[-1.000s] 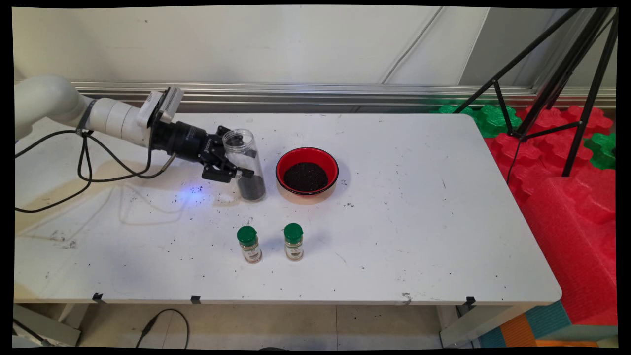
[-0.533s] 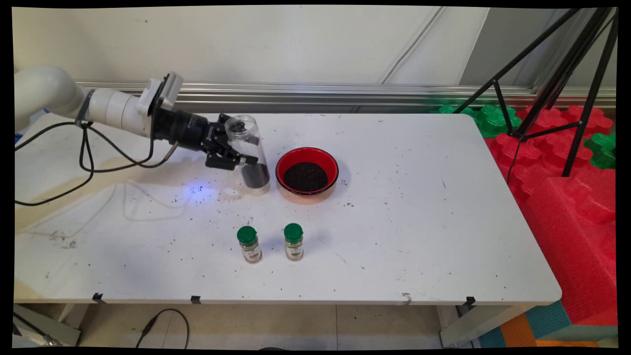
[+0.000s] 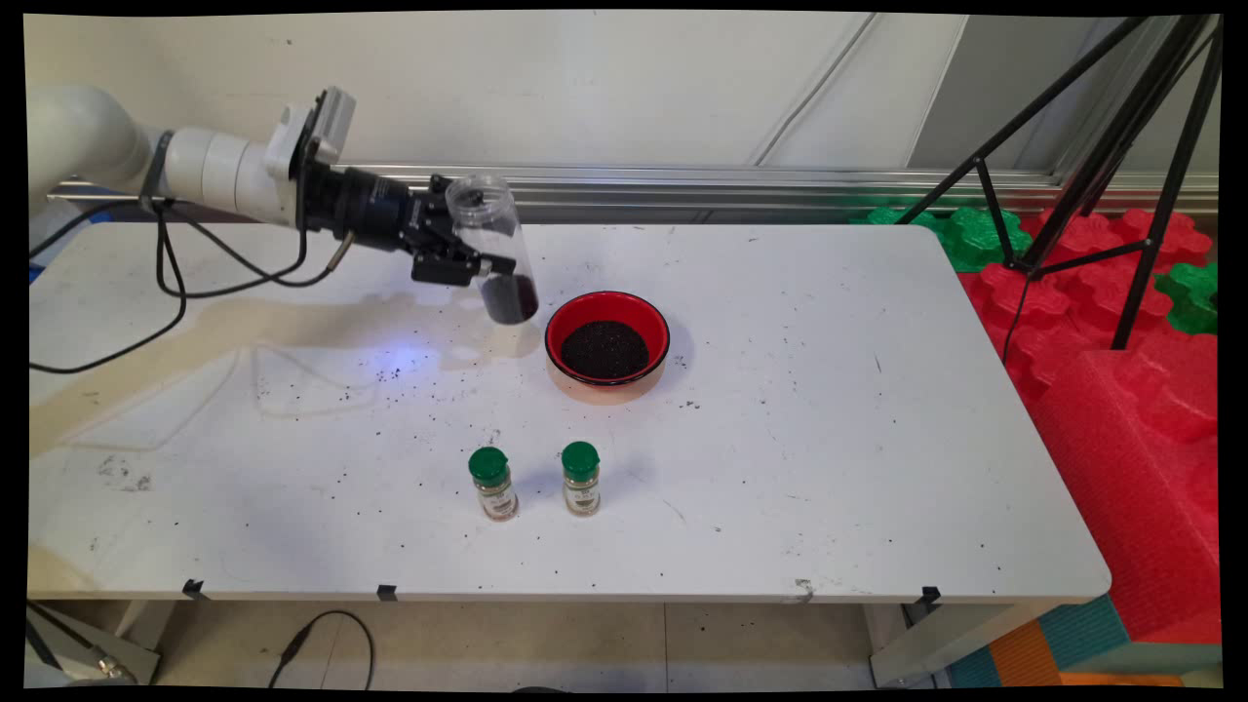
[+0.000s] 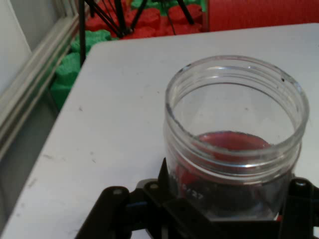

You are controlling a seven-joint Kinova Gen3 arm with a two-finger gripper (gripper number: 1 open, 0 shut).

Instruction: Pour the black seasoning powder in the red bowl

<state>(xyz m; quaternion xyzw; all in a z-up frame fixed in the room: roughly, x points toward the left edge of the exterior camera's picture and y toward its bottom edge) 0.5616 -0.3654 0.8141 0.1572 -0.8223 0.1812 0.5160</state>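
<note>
At the near edge of the white table [image 3: 829, 468], three small black tabs [image 3: 387, 592] are stuck along the front lip, and a black cable [image 3: 322, 634] loops on the floor below. A little further in, two small glass spice bottles with green caps stand upright just beside each other, the left-hand one [image 3: 493, 484] and the right-hand one [image 3: 581, 479], with dark specks scattered over the tabletop around them. Beyond these, towards the middle of the table, sits a round red bowl [image 3: 607, 337] filled with a dark, fine-grained material, resting flat on the surface. Just to the left of the bowl and raised clear of the table is a clear plastic jar with an open threaded mouth [image 3: 492, 249], tilted slightly with its mouth uppermost and a layer of the same dark grains settled in its bottom end. The black two-finger gripper [image 3: 458, 261] is closed around the jar's side, one finger on each side of its body, gripping it firmly; the white arm reaches in horizontally from the left with black cables [image 3: 166, 283] hanging under it. In the hand view the jar [image 4: 234, 149] fills the lower right, its open rim facing the camera, the gripper's black linkage [image 4: 149, 209] clasping it from below and the red of the bowl showing through the clear wall. Further back, a metal rail [image 3: 682, 180] runs along the wall, and to the right stand a black tripod [image 3: 1102, 156] and red and green foam blocks [image 3: 1141, 370].
</note>
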